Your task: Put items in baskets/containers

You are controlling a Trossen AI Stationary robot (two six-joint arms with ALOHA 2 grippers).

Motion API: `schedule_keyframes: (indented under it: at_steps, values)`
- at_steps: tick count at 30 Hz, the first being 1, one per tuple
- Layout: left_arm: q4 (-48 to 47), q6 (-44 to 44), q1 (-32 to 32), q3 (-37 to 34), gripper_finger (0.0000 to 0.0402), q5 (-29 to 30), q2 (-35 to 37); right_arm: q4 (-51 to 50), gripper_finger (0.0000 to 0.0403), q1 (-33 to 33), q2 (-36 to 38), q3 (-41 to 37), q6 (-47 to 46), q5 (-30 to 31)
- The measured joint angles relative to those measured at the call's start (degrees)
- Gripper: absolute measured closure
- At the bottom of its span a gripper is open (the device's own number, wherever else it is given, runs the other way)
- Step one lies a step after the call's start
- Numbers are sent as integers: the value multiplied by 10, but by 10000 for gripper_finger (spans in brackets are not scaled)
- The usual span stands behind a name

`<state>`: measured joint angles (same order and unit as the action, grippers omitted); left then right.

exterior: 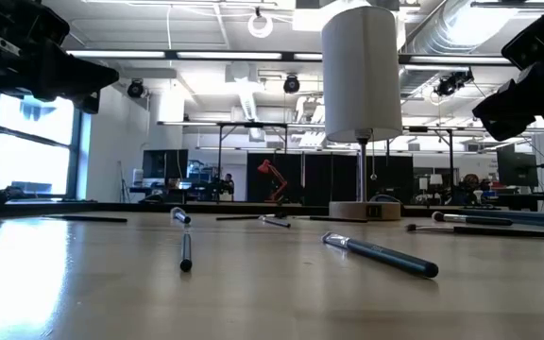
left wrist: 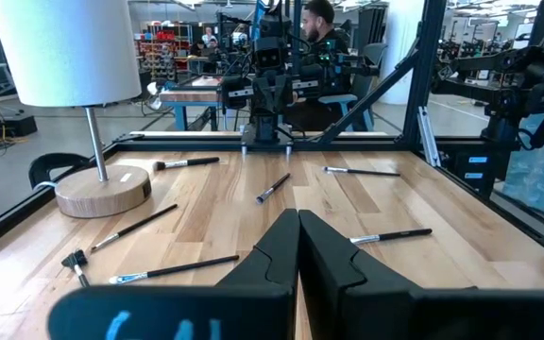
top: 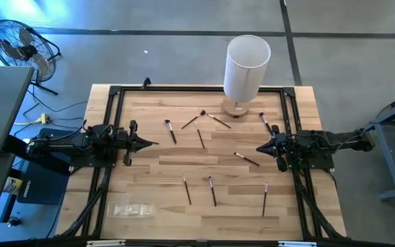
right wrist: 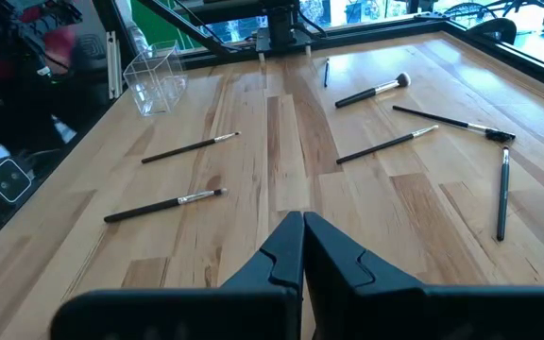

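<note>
Brushes (top: pixel 201 137) lay scattered across the desk (top: pixel 149 171), a lamp (top: pixel 245 68) at its far edge, a tray (top: pixel 132 209) near its front-left corner.

Both arms matte black, boxy segments with black cables trailing off their outer ends. Left gripper (top: pixel 151 143) and right gripper (top: pixel 259 148): tapered black fingers forming a wedge point. Left wrist housing (left wrist: pixel 173 316) carries a blurred blue marking.

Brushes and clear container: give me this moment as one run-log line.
brushes: all loose on table | clear container: holds nothing, near left front corner | left pincer: shut, holds nothing, left side | right pincer: shut, holds nothing, right side
</note>
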<state>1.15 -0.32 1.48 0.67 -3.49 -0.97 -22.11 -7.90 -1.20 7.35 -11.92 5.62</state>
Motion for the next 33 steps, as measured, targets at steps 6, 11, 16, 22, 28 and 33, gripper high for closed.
schedule_keyframes:
  at_steps: [6,11,16,22,28,33]
  values:
    - [0,0,0,0,401,0,0,0,398,0,0,1,0,0]
    - [0,0,0,0,401,0,0,0,398,0,0,1,0,0]
    - [0,0,0,0,401,0,0,0,398,0,0,1,0,0]
    - [0,0,0,0,401,2,0,0,398,0,0,1,0,0]
    - [0,-2,0,0,401,2,0,0,398,0,0,1,0,0]
    - [5,-1,0,0,401,-5,0,0,398,0,0,1,0,0]
